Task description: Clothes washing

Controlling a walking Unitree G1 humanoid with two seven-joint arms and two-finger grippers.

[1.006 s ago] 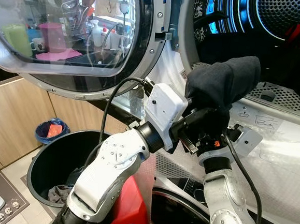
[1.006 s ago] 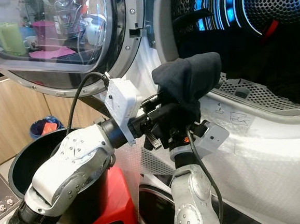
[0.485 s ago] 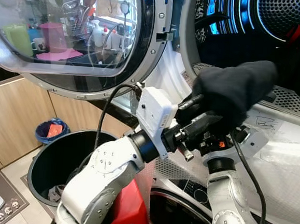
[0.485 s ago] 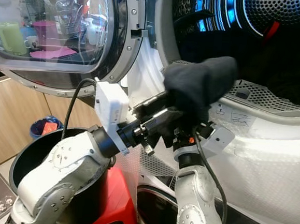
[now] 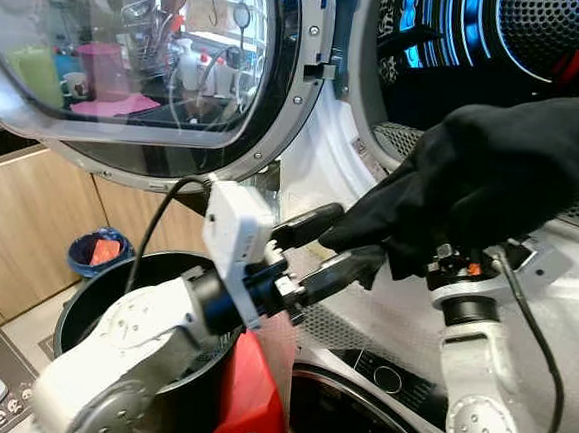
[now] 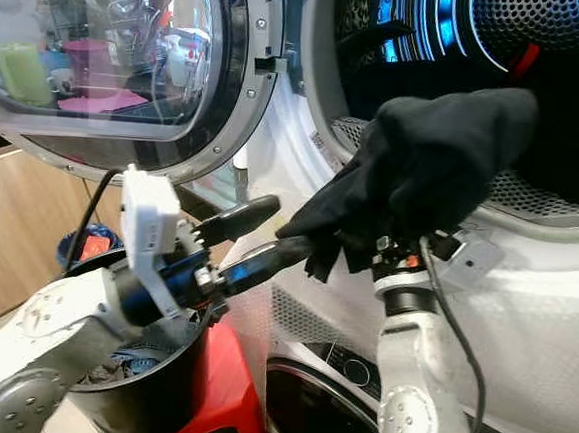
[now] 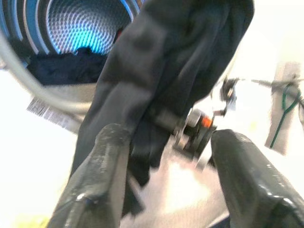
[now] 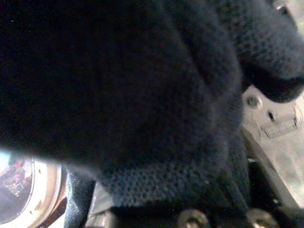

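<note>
A dark knitted garment (image 5: pixel 494 172) hangs over my right gripper (image 5: pixel 457 252), which is shut on it with its fingers hidden under the cloth; the right wrist view has the same knit (image 8: pixel 118 95) close up. It is held at the lip of the open washer drum (image 5: pixel 543 56). My left gripper (image 5: pixel 358 234) is open, just left of and below the garment's hanging edge, holding nothing. In the left wrist view its two fingers (image 7: pixel 102 161) frame the garment (image 7: pixel 161 71), with dark clothes (image 7: pixel 71 66) lying in the blue-lit drum.
The round glass door (image 5: pixel 132 54) stands open at the upper left. A black bin (image 5: pixel 87 306) with clothes is below my left arm, and a small blue bin (image 5: pixel 94 251) sits by the wooden cabinets. A second machine's panel (image 5: pixel 378 364) lies below.
My left gripper let go of the garment, opened and drew back to the left. The right arm carried the garment up and right, toward the drum opening.
</note>
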